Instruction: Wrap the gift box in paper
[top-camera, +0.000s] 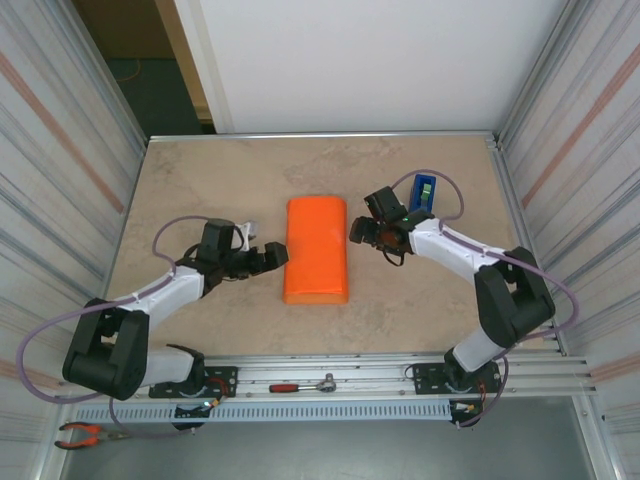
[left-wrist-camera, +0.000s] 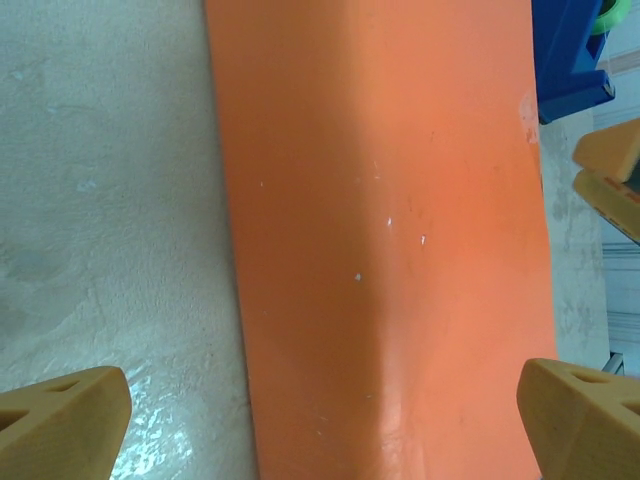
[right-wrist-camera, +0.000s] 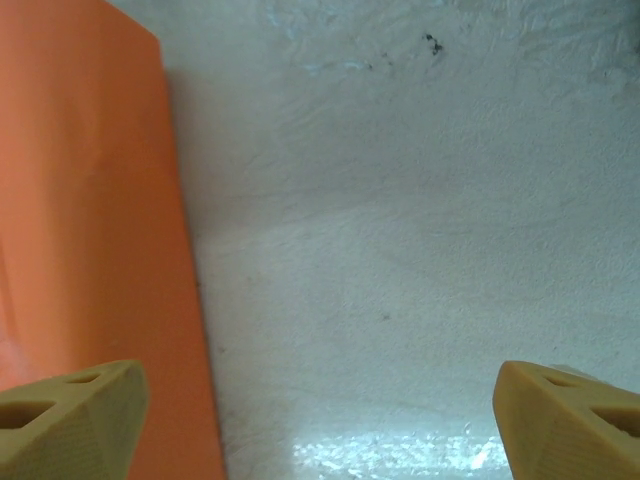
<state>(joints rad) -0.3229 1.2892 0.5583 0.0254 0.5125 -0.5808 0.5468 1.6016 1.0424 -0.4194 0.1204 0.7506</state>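
Bright orange thin paper sheet (top-camera: 316, 250) lay folded at table centre, gift box hidden, likely inside. Left gripper (top-camera: 272, 256) at nine o'clock, right gripper (top-camera: 362, 232) at three, both gaped wide, empty. Open ends probably wanted tucking next.

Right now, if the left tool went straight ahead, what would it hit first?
Probably the orange paper: the open left tool points at its long side from close by. Depth is unclear, so it could pass just over the top.
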